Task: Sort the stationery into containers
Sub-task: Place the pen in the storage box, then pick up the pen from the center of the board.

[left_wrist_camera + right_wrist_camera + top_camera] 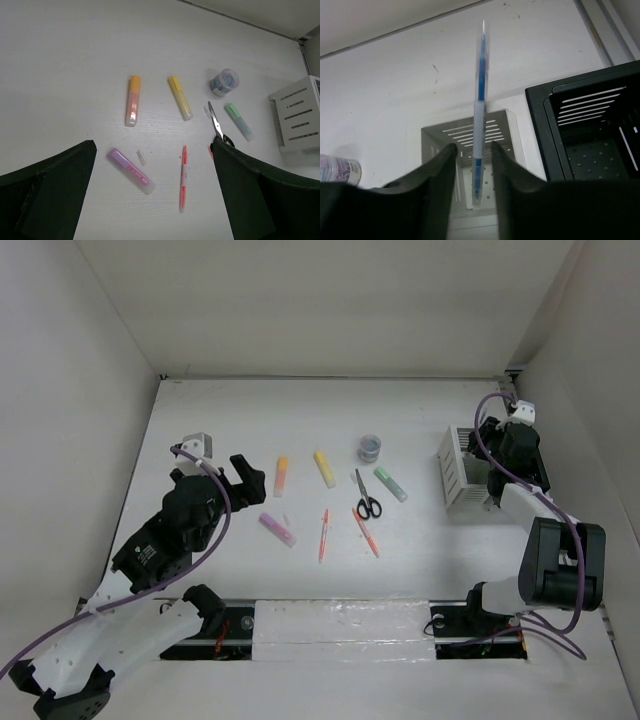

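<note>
A white desk [250, 420], boxed by white walls [80, 390] on the left, far and right, carries a small clear scrap [142, 157] left of centre, and a black mounting rail [240, 632] runs along its near edge.

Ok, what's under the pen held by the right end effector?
The white box lies under it, and the blue pen points down into it. The slotted wall and perforated floor that show look bare. The fingers of the right end effector cover the rest of the inside.
</note>
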You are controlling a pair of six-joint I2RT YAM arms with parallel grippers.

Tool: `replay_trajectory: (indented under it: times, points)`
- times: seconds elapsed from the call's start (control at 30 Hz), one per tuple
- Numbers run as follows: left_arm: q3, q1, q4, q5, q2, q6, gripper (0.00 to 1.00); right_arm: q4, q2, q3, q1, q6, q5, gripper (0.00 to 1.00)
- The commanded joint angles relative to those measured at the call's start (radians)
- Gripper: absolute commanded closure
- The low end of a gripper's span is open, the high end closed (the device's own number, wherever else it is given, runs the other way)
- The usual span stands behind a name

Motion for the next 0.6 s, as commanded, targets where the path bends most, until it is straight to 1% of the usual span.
replay_trajectory:
  times: [0.0,0.07,0.1,0.2,0.23,0.3,0.33,0.4,0.47,0.57]
  points:
    - [0.001,-0.003,0.036,0.0,0.003,0.018,0.01,0.021,-0.003,0.022,-0.001,0.002,0.01,0.57]
    - [0.001,-0.003,0.036,0.0,0.003,0.018,0.01,0.021,-0.012,0.022,-0.001,0.011,0.01,0.5]
    - [0.001,-0.003,0.036,0.0,0.003,0.018,0.01,0.021,-0.012,0.022,-0.001,0.011,-0.007,0.41]
    - [0.001,-0.003,0.036,0.0,0.012,0.018,0.01,0.021,-0.038,0.022,0.008,0.02,-0.016,0.3]
    - [0.001,-0.003,0.036,0.0,0.012,0.018,0.01,0.012,-0.051,0.022,0.027,0.03,0.003,0.25]
    - [0.001,-0.003,0.036,-0.009,0.012,0.018,0.01,0.012,-0.101,0.022,0.043,0.03,0.026,0.2]
    - [0.001,-0.003,0.036,-0.009,0.012,0.018,0.01,-0.015,-0.12,0.022,0.058,0.04,0.04,0.18]
    - [0.001,-0.003,0.027,-0.022,0.012,0.008,0.01,-0.034,-0.181,0.043,0.077,0.04,0.05,0.05]
    - [0.001,-0.003,0.027,-0.033,0.021,0.007,0.01,-0.069,-0.219,0.072,0.109,0.04,0.094,0.0]
    - [0.01,-0.003,0.016,-0.055,0.03,-0.003,0.01,-0.144,-0.27,0.117,0.156,0.031,0.12,0.0]
